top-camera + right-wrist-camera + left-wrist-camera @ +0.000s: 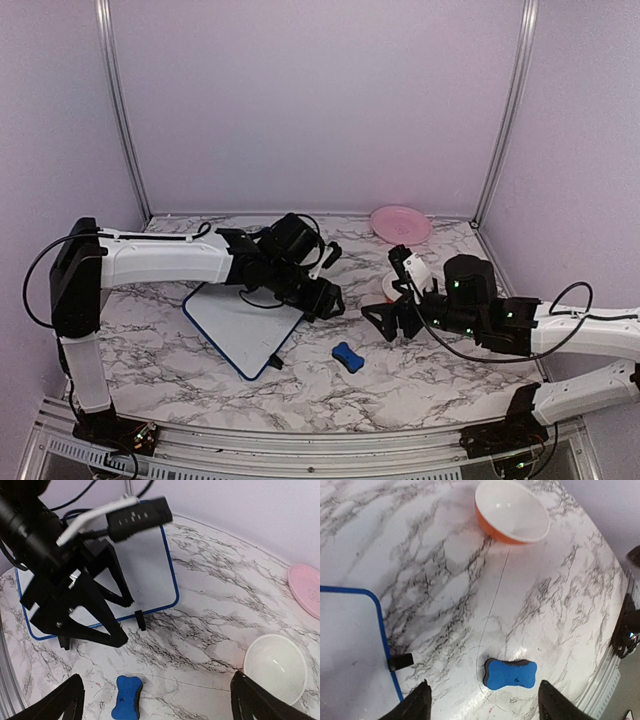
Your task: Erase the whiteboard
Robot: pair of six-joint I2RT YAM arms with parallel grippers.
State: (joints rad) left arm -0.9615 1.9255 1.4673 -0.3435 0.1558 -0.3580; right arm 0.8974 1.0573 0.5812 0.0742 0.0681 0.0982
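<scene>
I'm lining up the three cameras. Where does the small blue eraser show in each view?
Top external: eraser lower centre, right of the whiteboard.
Left wrist: eraser bottom centre, right of the whiteboard.
Right wrist: eraser at bottom, left of centre, below the whiteboard.
Shared landmark: the whiteboard's blue-framed corner.

Eraser (347, 356) sits rt of whiteboard (235, 325), bowl (512, 510) behind.

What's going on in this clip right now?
Neither arm holds anything yet. The left gripper is open and aimed down at the blue eraser, which lies on the marble table just off the whiteboard's corner. The right gripper is open too, hovering beside the orange bowl. No wiping is under way.
</scene>
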